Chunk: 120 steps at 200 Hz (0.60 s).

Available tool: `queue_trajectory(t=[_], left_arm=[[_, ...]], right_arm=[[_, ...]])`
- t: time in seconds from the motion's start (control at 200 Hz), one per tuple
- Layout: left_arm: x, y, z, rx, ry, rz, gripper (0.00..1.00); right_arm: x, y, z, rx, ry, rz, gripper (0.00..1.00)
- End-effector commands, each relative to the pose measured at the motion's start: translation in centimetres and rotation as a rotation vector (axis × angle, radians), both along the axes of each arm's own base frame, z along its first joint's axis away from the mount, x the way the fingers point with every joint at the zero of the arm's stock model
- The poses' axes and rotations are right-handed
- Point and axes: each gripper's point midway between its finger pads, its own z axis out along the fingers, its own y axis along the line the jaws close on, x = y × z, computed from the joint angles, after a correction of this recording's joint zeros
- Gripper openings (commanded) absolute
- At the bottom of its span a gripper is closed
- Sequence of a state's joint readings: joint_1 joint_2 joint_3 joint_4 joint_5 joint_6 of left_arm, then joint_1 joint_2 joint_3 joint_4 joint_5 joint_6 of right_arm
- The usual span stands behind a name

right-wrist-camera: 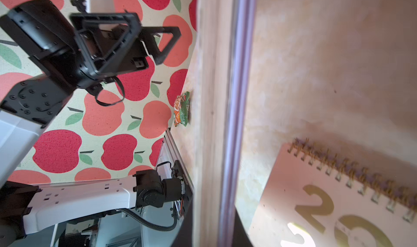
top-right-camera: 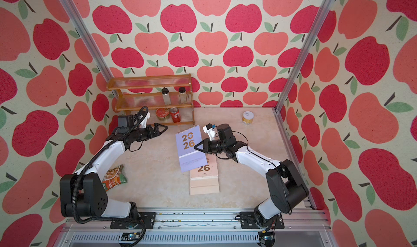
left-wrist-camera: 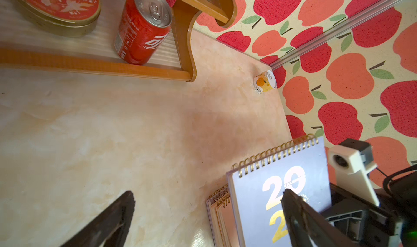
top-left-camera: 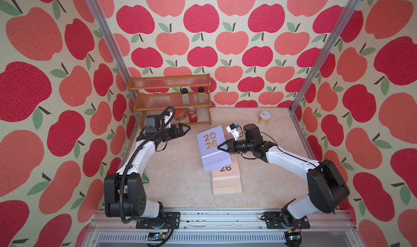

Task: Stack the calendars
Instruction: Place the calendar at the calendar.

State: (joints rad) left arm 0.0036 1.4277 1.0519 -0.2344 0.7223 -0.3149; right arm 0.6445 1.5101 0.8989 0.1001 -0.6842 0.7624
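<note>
The right tool (top-left-camera: 220, 147) is pinched shut on one side edge of the lavender calendar (top-left-camera: 209, 154), which hangs raised and skewed over the far end of the peach calendar (top-left-camera: 226, 181). The left tool (top-left-camera: 185, 129) stands wide and empty, well apart from the peach calendar, beyond its far corner.

Held by one edge only, the lavender calendar may swing or slip. Let go like this, it would likely land crooked, overhanging the peach calendar, or slide off.

The top views show only that skew. The left wrist view shows spiral bindings of lower calendars (left-wrist-camera: 222, 216) stacked beneath. The right wrist view shows the lavender calendar edge-on, with the peach cover behind it.
</note>
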Motion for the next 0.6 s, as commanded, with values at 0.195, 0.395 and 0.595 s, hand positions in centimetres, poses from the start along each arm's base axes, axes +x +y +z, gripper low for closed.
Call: queue_trajectory(t=[0.195, 0.395, 0.595], left_arm=[[-0.1, -0.6, 2.8, 0.029, -0.092, -0.031, 1.00], [-0.4, -0.9, 3.1, 0.032, -0.101, -0.040, 1.00], [-0.5, -1.1, 3.4, 0.026, -0.104, -0.046, 1.00]], right_arm=[[-4.0, -2.2, 0.0, 0.083, 0.043, 0.021, 0.00], [-5.2, -3.4, -1.6, 0.085, 0.081, -0.009, 0.00], [-6.1, -4.6, -3.1, 0.067, 0.105, -0.025, 0.00]])
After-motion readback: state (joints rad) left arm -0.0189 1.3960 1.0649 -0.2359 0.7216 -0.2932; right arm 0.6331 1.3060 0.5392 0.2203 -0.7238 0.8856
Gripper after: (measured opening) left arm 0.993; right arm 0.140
